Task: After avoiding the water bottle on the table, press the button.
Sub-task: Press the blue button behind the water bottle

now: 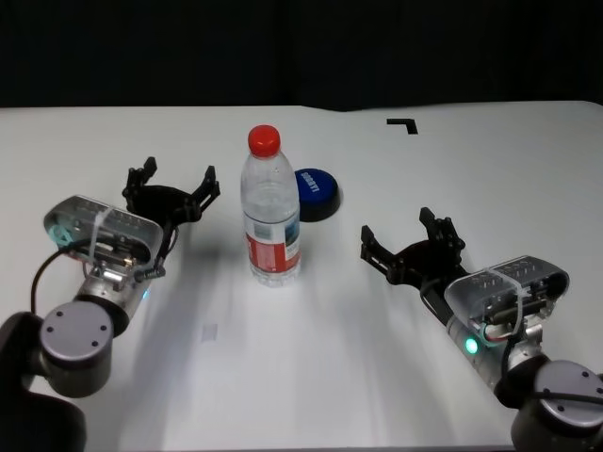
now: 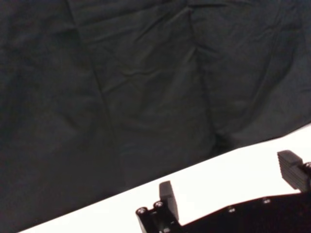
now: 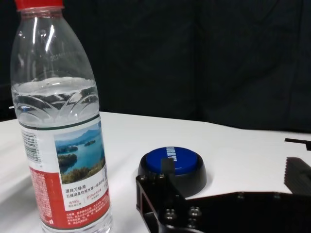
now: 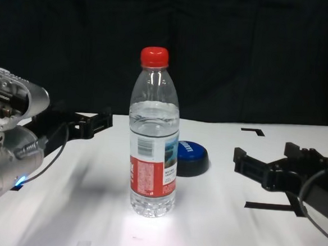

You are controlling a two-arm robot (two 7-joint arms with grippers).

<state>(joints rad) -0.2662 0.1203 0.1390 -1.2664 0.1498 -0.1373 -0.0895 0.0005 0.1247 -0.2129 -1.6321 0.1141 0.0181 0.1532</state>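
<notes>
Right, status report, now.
Left gripper and right gripper open, empty. Button unpressed. Water bottle upright in front of it.

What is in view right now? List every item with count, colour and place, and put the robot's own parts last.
water bottle: one, clear with a red cap and a red-and-white label, upright near the middle of the table.
button: one, blue dome on a black base, just behind the bottle and toward the robot's right.
table: one, white, under everything.
tape marks: at least two, black, at the far right of the table and by the right gripper.
backdrop: one, black cloth, behind the table's far edge.
left gripper: one, black, open, over the table to the left of the bottle, holding nothing.
right gripper: one, black, open, over the table to the right of the bottle, holding nothing.
</notes>
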